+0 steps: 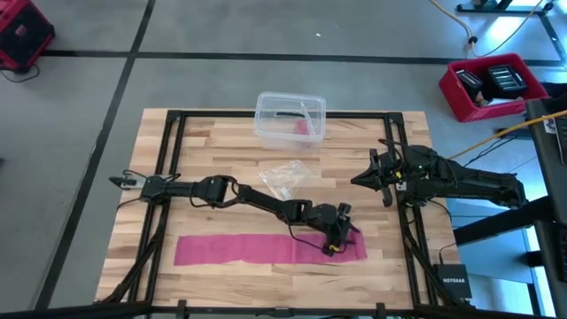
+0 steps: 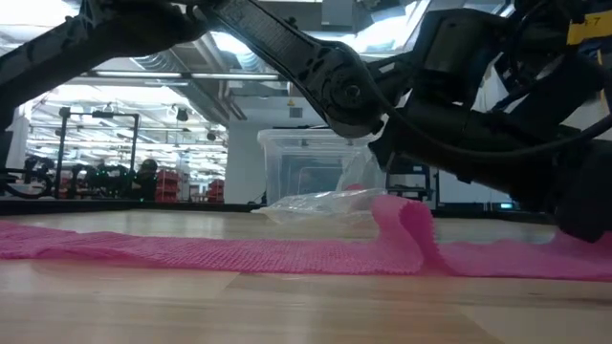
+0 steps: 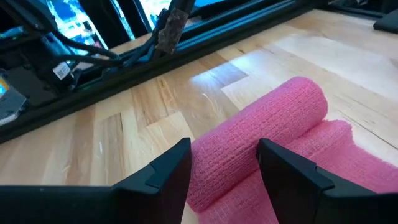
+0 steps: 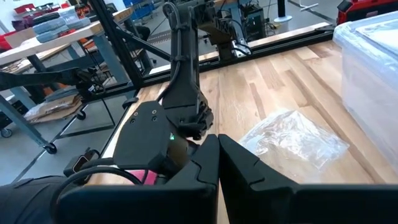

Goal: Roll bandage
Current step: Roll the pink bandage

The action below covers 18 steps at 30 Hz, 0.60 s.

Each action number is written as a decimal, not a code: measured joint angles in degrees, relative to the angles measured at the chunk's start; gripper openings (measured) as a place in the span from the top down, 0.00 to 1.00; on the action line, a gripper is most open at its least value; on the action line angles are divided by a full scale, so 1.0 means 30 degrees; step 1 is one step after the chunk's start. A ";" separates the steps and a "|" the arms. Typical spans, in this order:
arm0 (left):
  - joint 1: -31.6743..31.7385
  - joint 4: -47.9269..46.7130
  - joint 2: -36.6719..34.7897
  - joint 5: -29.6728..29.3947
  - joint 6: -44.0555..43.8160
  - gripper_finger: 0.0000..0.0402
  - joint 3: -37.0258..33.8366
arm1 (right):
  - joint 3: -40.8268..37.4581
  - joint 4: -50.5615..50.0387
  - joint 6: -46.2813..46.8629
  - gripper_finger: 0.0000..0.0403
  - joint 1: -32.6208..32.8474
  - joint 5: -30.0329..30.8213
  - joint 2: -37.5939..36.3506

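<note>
The wooden bench carries the pink bandage, a flat band along its near edge. At the band's right end a rolled start lies crosswise between the left end effector's wide fingers. The right end effector waits shut, well apart.

The long, narrow pink bandage of soft woven fabric lay flat along the near edge of the wooden table, stretched out left to right. Most of its length was unrolled as a flat band. Toward its right end the fabric rose in a small hump, where a short stretch was curled over into a loose roll resting on the flat part. In the low view this raised fold stood above the otherwise flat, slightly rumpled strip. The mesh-like weave showed clearly up close.
</note>
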 joint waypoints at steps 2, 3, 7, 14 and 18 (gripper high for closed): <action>-0.0283 -0.0779 -0.0140 -0.0548 0.0181 0.56 0.0007 | 0.0000 0.0026 0.0003 0.98 0.0007 -0.0007 0.0000; -0.0443 -0.0867 -0.0203 -0.0992 0.0579 0.56 0.0007 | 0.0005 0.0071 0.0014 0.98 0.0019 -0.0016 0.0000; -0.1072 -0.1655 -0.0634 -0.3026 0.2092 0.56 -0.0044 | 0.0646 -0.0562 0.0044 0.98 0.0021 -0.0517 0.0236; -0.1143 -0.2746 -0.0906 -0.3628 0.2589 0.56 -0.0058 | 0.5078 -0.5591 -0.0351 0.98 0.0021 -0.0231 0.2733; -0.1144 -0.3650 -0.0976 -0.3643 0.2149 0.56 -0.0029 | 0.7709 -0.9600 -0.0386 0.98 0.0021 -0.0163 0.4423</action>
